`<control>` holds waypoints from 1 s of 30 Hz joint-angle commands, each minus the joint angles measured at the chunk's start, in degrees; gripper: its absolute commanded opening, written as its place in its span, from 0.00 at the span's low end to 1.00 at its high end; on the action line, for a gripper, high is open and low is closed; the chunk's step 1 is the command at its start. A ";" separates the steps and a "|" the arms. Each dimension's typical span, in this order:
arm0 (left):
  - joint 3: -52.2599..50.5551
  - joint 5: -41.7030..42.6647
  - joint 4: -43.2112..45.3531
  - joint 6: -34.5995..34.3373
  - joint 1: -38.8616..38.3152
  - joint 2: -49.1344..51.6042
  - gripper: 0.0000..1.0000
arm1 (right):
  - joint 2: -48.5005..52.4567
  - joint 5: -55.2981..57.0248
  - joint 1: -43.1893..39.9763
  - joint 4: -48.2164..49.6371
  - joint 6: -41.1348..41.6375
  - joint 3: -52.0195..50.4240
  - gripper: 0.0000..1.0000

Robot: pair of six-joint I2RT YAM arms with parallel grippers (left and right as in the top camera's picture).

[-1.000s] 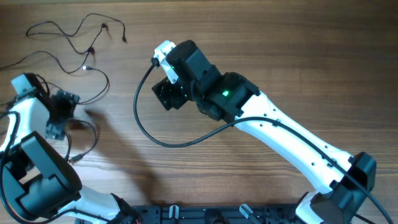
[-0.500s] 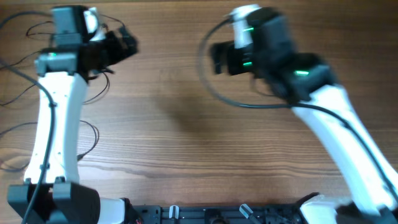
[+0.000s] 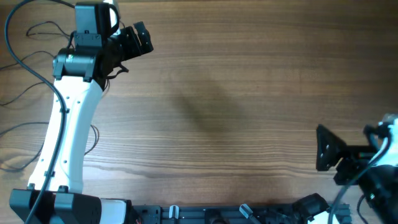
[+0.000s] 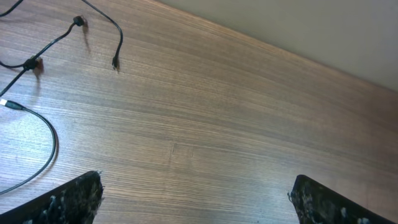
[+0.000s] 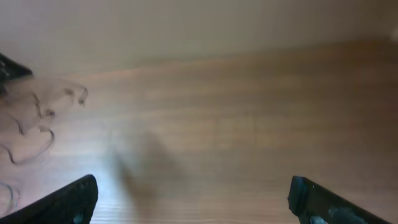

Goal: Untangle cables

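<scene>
The cables are thin black wires spread over the wooden table's back left. In the left wrist view they lie at the upper left: a curved loop [image 4: 55, 140], a small plug end [image 4: 78, 22] and another wire tip [image 4: 115, 62]. From overhead, strands [image 3: 37, 26] show beside and under the left arm. My left gripper [image 3: 142, 38] hovers open to the right of them, holding nothing, its fingers [image 4: 74, 199] far apart. My right gripper [image 3: 329, 163] is open and empty at the near right corner. Its blurred wrist view shows the cables [image 5: 37, 118] far off at the left.
A thick black arm cable [image 3: 18, 43] arcs over the back left corner beside the white left arm [image 3: 68, 124]. A dark rail [image 3: 217, 214] runs along the near edge. Bare wood table [image 3: 236, 93] fills the middle.
The right arm has pulled back from the table's middle to the near right corner. The left arm has swung up from the near left to the back left, above the cables.
</scene>
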 commanded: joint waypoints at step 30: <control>0.92 -0.57 -0.48 1.11 0.00 -0.61 1.00 | -34.27 -4.57 -21.86 42.34 -2.40 -58.93 1.00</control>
